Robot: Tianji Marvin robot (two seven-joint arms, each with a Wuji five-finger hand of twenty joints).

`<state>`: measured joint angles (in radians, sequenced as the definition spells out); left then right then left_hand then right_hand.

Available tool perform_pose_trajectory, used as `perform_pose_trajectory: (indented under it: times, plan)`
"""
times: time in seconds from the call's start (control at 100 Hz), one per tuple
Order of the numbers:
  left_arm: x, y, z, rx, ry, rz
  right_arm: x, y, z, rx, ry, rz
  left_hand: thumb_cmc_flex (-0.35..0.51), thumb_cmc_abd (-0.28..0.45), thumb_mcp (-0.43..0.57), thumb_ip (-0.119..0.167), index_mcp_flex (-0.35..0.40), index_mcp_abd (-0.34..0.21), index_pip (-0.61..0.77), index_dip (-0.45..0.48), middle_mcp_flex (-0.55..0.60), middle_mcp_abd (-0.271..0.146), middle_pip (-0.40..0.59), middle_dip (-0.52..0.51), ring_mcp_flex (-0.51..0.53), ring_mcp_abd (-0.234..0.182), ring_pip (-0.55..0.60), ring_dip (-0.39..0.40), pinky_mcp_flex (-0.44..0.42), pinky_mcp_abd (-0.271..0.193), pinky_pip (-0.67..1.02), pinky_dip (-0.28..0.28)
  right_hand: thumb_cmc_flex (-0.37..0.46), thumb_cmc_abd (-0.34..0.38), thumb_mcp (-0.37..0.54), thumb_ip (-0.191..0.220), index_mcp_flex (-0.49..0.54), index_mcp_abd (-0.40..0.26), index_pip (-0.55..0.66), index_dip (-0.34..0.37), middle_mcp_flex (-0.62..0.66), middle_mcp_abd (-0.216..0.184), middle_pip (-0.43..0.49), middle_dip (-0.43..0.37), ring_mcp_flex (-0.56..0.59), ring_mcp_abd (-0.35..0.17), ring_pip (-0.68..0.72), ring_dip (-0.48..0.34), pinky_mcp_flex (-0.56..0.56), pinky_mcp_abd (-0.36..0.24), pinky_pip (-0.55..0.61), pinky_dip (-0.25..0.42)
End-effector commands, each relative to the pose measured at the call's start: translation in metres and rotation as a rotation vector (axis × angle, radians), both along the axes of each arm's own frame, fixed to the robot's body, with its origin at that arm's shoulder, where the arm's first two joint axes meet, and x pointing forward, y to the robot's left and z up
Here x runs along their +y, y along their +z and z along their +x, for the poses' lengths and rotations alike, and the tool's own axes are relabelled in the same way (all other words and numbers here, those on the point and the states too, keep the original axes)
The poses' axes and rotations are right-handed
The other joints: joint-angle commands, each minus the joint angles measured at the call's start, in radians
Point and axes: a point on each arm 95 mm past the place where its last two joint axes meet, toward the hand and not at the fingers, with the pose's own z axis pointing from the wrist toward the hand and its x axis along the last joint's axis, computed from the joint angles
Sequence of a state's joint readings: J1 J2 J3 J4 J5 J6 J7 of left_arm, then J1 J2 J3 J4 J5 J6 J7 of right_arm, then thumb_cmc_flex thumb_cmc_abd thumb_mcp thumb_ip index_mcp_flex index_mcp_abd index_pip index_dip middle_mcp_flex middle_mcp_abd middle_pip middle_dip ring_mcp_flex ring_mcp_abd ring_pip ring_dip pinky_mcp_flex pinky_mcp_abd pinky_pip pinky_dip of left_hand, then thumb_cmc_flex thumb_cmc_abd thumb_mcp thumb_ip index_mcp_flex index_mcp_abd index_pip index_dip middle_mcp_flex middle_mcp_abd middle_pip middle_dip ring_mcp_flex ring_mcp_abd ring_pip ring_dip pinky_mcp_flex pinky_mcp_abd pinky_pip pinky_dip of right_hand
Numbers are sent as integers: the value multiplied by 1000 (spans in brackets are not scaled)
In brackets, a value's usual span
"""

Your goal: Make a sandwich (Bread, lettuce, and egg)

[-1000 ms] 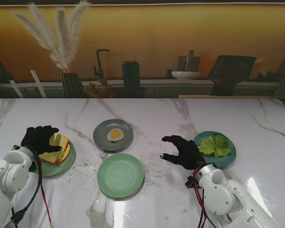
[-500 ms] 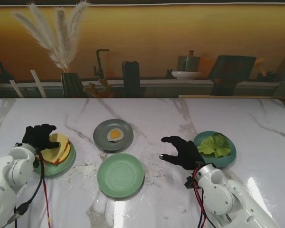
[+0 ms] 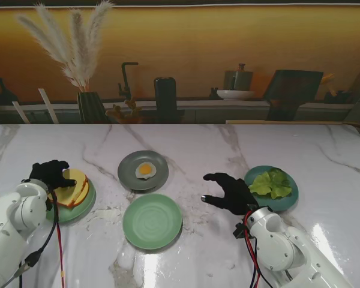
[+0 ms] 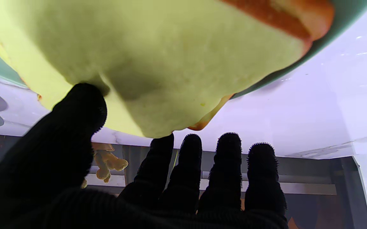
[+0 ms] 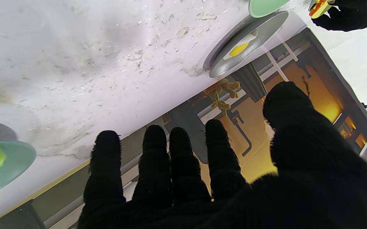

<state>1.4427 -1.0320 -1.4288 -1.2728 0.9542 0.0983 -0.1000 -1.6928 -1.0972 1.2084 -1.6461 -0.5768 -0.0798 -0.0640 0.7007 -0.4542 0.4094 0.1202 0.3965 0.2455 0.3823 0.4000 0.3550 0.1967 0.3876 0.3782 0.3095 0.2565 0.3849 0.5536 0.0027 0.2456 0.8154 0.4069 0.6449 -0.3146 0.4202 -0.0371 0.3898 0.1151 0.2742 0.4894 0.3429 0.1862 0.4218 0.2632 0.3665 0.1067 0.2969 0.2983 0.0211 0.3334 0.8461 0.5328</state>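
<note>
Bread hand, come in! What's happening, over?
Left hand on the bread, thumb and fingers touching, grip unconfirmed. Right hand open, holding nothing. Middle green plate bare, nothing blocking.

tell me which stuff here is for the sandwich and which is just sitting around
For the sandwich:
bread slices under the left hand
fried egg on the grey plate
lettuce on the teal plate
empty green plate

Just sitting around:
pampas grass vase
black cylinder
</note>
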Motion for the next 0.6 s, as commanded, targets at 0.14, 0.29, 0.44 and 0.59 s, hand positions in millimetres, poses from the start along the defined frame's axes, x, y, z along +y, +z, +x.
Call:
perform_pose_trajectory:
  times: [0.14,0.29,0.44,0.59]
  plan:
    - [1,-8,2,27,22,11,8,-1,-2,14,5,18,25,-32,52,14,33,13,70,73,28,6,34,65,25,35,50,78,-8,36,45,40,20,31,-25,21,14,-1,-3,-3,12,-22,-12,0,21,-17,-6,7,-9,-2,3,21]
    - [0,-9,3,17,23,21,8,-2,-2,19,5,19,29,-44,87,16,19,-14,212,205,42,-17,102,157,39,29,130,190,-3,42,84,106,21,30,-25,21,16,0,-2,-3,12,-22,-13,0,22,-17,-5,7,-10,-1,2,21]
    - [1,-10,4,-18,18,51,8,-2,-2,23,4,20,40,-69,147,15,-28,-72,414,396,66,-52,217,296,59,13,265,348,17,35,169,221,22,30,-25,21,16,-2,-2,-4,14,-22,-12,0,23,-16,-5,7,-10,-1,3,21]
    - [2,-10,6,-43,15,68,9,-2,-2,29,5,21,67,-98,216,15,-42,-97,533,511,97,-81,309,391,90,-1,366,452,46,28,241,307,22,27,-26,20,18,-2,-2,-4,14,-22,-13,0,23,-16,-6,7,-9,-1,4,22]
